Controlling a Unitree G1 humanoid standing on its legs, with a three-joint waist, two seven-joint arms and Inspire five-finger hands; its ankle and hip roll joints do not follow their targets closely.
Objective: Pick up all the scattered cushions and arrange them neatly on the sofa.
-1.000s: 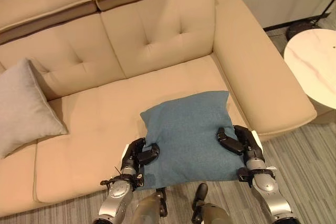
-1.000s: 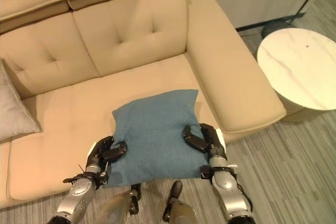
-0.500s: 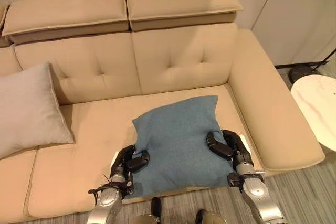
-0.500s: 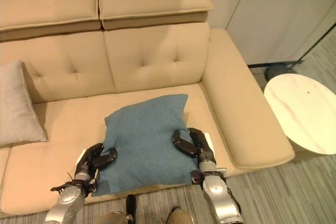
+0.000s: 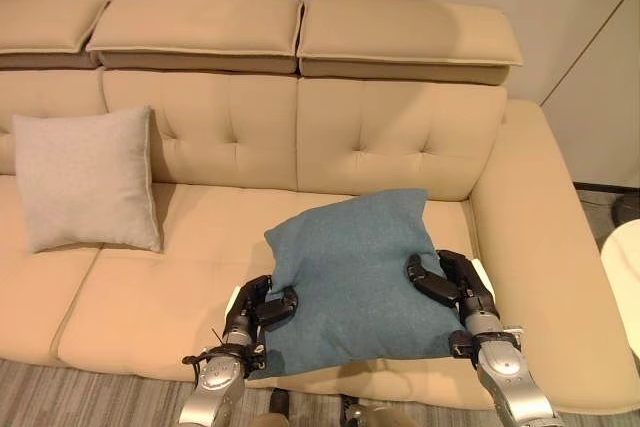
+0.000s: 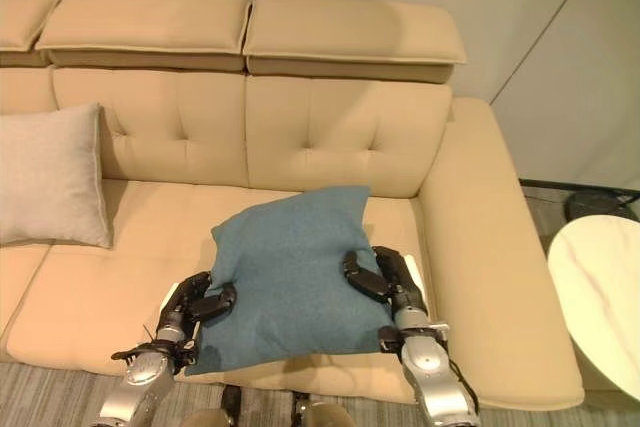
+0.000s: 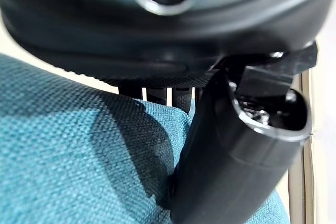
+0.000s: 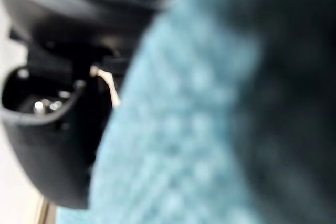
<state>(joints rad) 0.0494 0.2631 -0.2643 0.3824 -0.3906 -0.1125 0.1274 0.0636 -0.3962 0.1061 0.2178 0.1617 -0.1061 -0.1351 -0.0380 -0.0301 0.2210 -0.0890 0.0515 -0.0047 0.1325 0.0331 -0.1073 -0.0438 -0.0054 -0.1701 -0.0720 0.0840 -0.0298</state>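
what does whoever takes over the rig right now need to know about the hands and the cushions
Left hand: shut on the blue cushion, pinching its left edge.
Right hand: shut on the same cushion's right edge.
The blue cushion lies over the front of the right seat of the sofa, held between both hands.
The grey cushion already stands upright against the backrest on the left.
Left to do: set the blue cushion back against the backrest, then let go.
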